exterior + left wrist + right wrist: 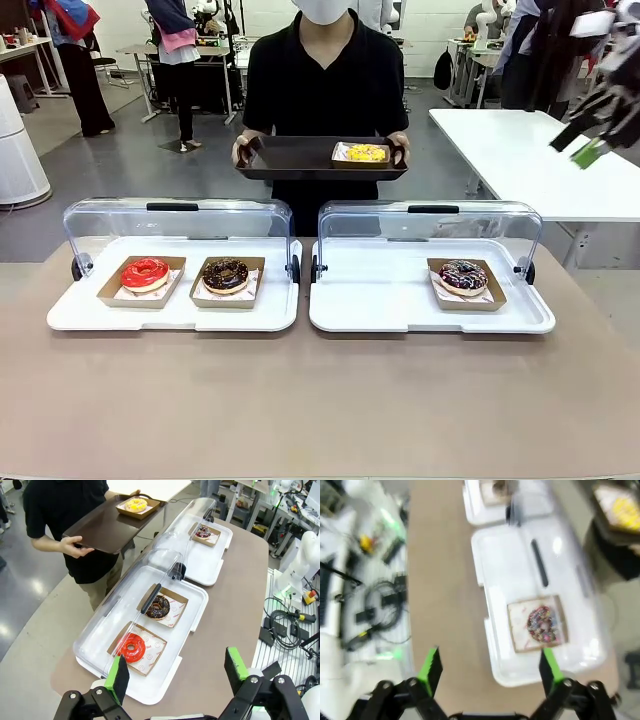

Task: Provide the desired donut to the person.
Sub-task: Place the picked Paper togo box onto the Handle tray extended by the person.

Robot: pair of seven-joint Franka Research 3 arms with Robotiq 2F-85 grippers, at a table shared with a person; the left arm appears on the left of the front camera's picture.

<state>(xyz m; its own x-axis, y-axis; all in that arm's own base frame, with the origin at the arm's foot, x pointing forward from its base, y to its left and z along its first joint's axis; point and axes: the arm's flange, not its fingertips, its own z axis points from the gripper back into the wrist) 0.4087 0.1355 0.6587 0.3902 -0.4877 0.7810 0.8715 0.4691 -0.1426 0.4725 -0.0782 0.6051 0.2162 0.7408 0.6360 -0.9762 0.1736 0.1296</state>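
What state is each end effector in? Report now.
Left end effector: open, empty.
Right end effector: open, empty.
Person's hands: holding the dark tray.

Left claw [176, 672] and right claw [490, 667] both aloft, jaws wide apart, nothing between them.

Bright, even light falls from overhead, leaving only faint, soft shadows under the white trays [90, 318] on the tabletop [320, 400]. Glare streaks the clear lids [180, 215] and patches the floor [37, 587] in the left wrist view, which is sharp but bows at its edges. The right wrist view is smeared throughout. In the front view the right gripper [578, 146] is blurred, beyond the tabletop's far right corner.
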